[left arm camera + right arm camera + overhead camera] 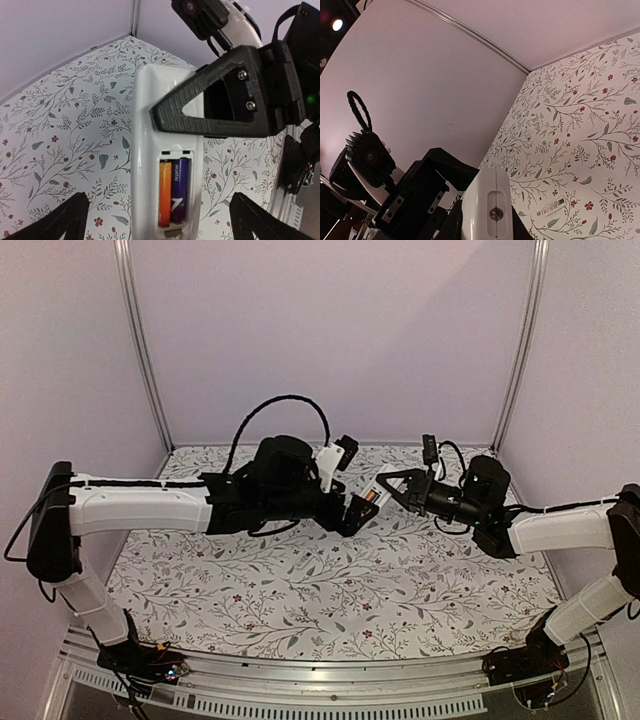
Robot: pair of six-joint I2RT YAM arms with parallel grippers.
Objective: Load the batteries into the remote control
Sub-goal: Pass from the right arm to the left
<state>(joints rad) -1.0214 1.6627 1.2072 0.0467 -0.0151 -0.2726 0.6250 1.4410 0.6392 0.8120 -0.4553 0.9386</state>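
Note:
The white remote control [150, 125] is held in the air with its back facing the left wrist camera and its battery bay uncovered. The orange-red battery [165, 192] and the dark purple-black battery [180, 190] lie side by side in the bay. My right gripper [490, 227] is shut on the remote [487, 200], and one of its black fingers [215, 110] crosses the remote's upper part. My left gripper [159, 202] is open, with its fingers wide on either side of the remote and not touching it. In the top view both grippers [352, 512] [392, 485] meet at the remote [370, 497].
The floral tablecloth [300, 590] covers the table below. A small printed strip [552, 206] lies on the cloth. Plain walls and metal posts [140, 340] close off the back and sides. The left arm's wrist [370, 160] sits close to the right gripper.

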